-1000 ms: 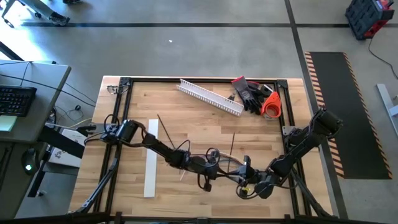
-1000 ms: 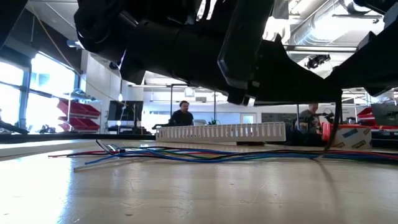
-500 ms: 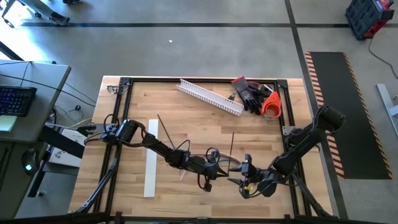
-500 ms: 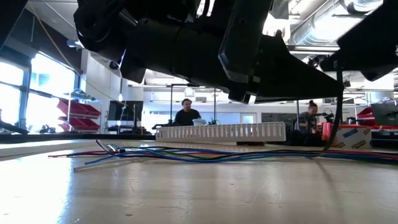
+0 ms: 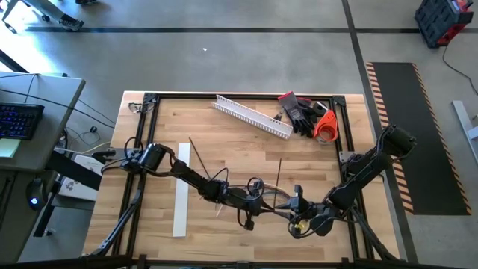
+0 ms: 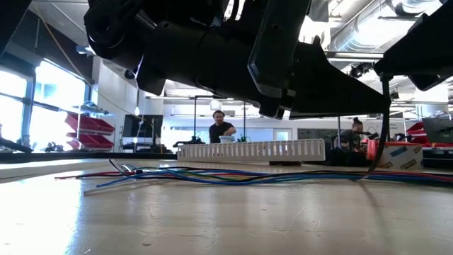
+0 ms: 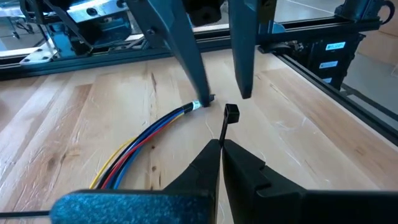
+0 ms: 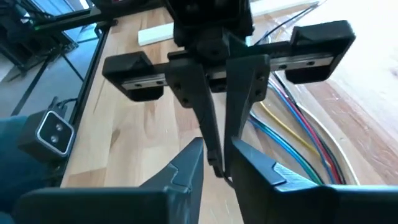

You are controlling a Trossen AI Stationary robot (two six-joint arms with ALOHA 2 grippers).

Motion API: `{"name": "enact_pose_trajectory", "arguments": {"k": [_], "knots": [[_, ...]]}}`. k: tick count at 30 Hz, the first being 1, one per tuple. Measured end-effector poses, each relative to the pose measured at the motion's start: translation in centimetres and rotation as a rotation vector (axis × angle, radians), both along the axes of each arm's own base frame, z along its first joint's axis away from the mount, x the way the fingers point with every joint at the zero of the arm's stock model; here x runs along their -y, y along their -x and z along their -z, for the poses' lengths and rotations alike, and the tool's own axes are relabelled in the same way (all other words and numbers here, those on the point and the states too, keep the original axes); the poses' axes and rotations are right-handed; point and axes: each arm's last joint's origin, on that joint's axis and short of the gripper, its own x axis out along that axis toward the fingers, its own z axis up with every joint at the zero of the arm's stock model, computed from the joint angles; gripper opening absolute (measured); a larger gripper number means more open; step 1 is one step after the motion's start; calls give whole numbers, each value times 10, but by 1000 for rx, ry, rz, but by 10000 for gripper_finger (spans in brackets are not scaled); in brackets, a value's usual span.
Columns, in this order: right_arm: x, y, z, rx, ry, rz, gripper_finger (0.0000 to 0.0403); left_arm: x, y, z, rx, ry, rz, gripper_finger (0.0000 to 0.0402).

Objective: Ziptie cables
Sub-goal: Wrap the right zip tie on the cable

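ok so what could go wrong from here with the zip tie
The left end effector is pinching the thin zip tie only at its very tip, so the tie could slip or twist out. The right end effector hangs open very close above it, so the two could collide. The cables lie loose and fanned out on the table, so a loop might miss some.

Robotics lab or industrial workshop, open-plan. Bare concrete floor (image 5: 246,63) with dark tape lines and a hazard-striped mat (image 5: 414,134). Wooden counter (image 5: 224,138) boxed in a black metal frame. Desk with keyboard (image 5: 19,119) just beside it. Low view: large windows, red parts bins (image 6: 88,131) on racks, exposed ceiling ducts (image 6: 361,39), two people (image 6: 221,129) seated at benches far behind. Dark crate with something red in it on the floor.
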Motion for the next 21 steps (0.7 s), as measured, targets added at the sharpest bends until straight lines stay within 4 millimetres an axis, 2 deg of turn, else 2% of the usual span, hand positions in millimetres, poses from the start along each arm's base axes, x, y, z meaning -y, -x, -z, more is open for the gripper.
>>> {"name": "enact_pose_trajectory", "arguments": {"k": [4,11,21], "knots": [[0,0,0,-11,32,-34,64,0,0,0,0,0,0,0],[1,1,3,-43,96,-77,94,0,0,0,-1,7,-2,0],[0,-4,11,-52,137,-105,88,0,0,0,0,8,-2,0]]}}
